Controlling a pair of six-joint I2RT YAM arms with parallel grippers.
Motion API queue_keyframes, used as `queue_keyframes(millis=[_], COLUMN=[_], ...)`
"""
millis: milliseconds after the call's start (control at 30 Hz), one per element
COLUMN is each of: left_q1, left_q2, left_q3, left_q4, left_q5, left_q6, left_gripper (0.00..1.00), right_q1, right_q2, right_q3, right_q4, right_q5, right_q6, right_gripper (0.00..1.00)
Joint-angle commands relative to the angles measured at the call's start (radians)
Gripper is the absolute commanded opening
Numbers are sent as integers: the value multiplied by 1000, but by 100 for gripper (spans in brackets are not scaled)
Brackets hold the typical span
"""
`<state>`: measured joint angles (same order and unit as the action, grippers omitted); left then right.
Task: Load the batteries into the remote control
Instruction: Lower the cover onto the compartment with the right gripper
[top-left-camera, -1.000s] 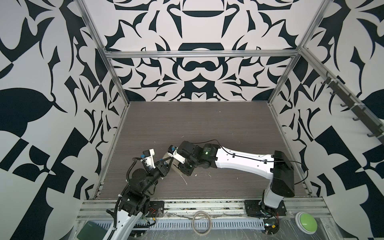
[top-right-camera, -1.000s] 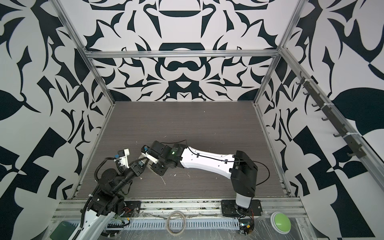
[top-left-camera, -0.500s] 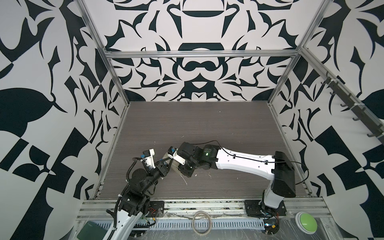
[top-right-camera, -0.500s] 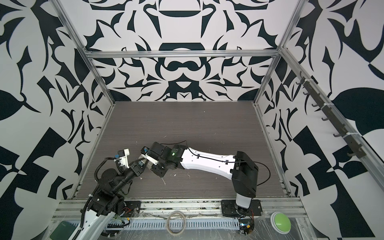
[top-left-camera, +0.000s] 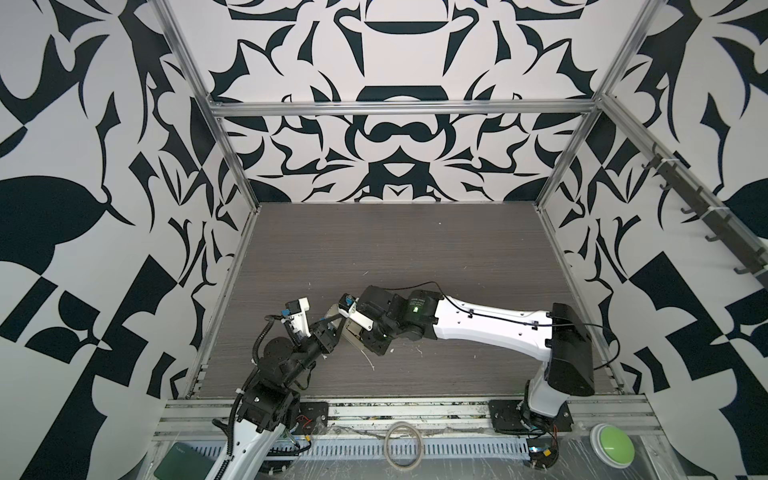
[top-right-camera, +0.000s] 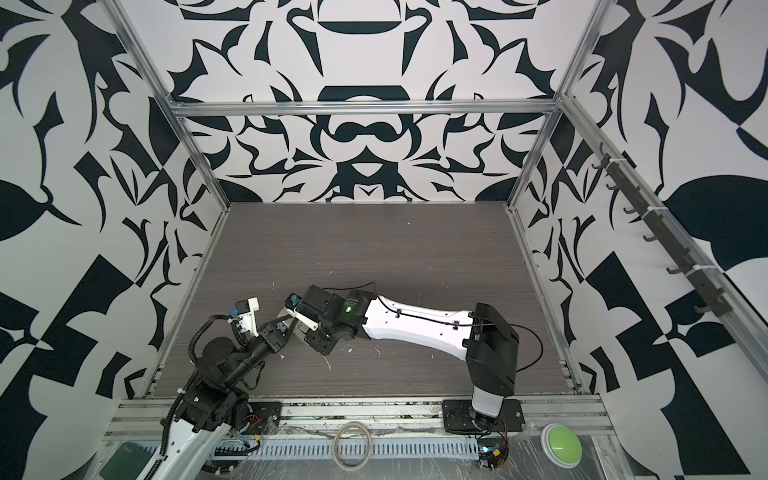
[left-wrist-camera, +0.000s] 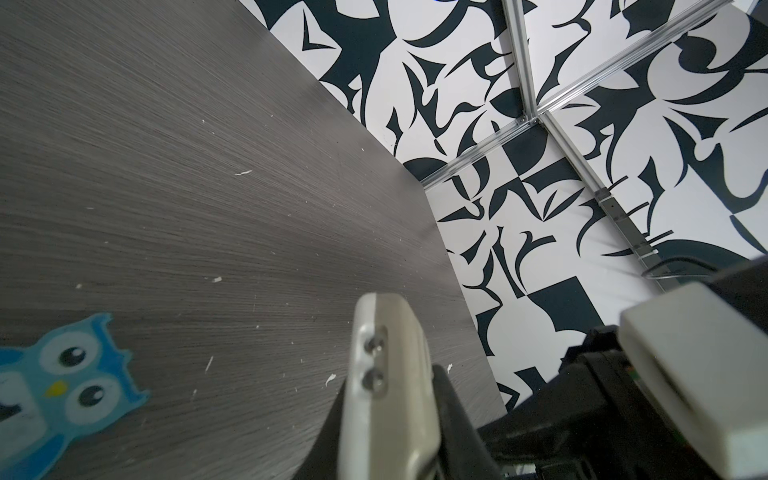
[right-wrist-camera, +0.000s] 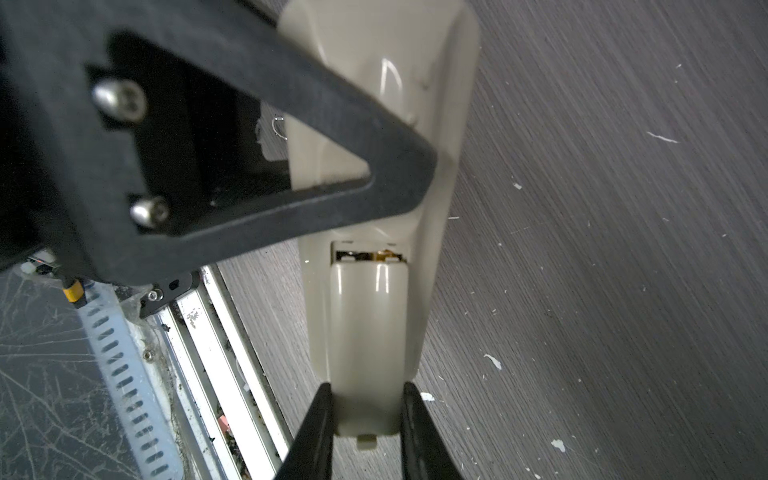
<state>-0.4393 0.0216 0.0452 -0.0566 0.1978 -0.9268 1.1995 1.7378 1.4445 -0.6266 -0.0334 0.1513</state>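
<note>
Both arms meet low over the near left part of the table (top-left-camera: 395, 257), and the remote control (right-wrist-camera: 374, 124) is caught between them, its plain back turned toward the right wrist camera.

The left gripper (left-wrist-camera: 390, 382) is clenched on the remote. In the left wrist view the white handset stands edge-on between the two dark fingers (left-wrist-camera: 453, 415). In the right wrist view one of those black fingers lies slantwise across the remote's back.

The right gripper (right-wrist-camera: 368, 432) grasps the battery cover (right-wrist-camera: 370, 332) at its outer end, one thin black finger pressed to each long side. The cover sits in its channel on the remote's back but is not fully home. A narrow gap stays open at its inner end, and there a dark and coppery-gold sliver of the batteries (right-wrist-camera: 384, 254) shows inside the compartment. How many lie in there I cannot tell from that slit.

In both top views the grip is mostly hidden under the two wrists, and only a pale piece of the remote (top-left-camera: 333, 311) peeks out.

A blue owl toy (left-wrist-camera: 62, 382) with big round eyes lies flat on the table, well apart from the remote. Small white scraps (right-wrist-camera: 492, 360) are scattered over the grey wood grain.
</note>
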Motion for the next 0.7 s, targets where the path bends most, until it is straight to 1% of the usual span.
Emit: queue_keyframes(millis=[0,667], left_q1=[-4,-4], left_q2=[-9,-9], left_q3=[-28,-27], left_q4=[-76,-77], left_q5=[3,8], left_q6=[4,4], left_gripper=[0,0], right_q1=[3,3], right_q2=[-30,6], right_q3=[14,45], right_q4=[8,33], right_q5=[6,0], right_q6=[3,3], right_gripper=[0,0])
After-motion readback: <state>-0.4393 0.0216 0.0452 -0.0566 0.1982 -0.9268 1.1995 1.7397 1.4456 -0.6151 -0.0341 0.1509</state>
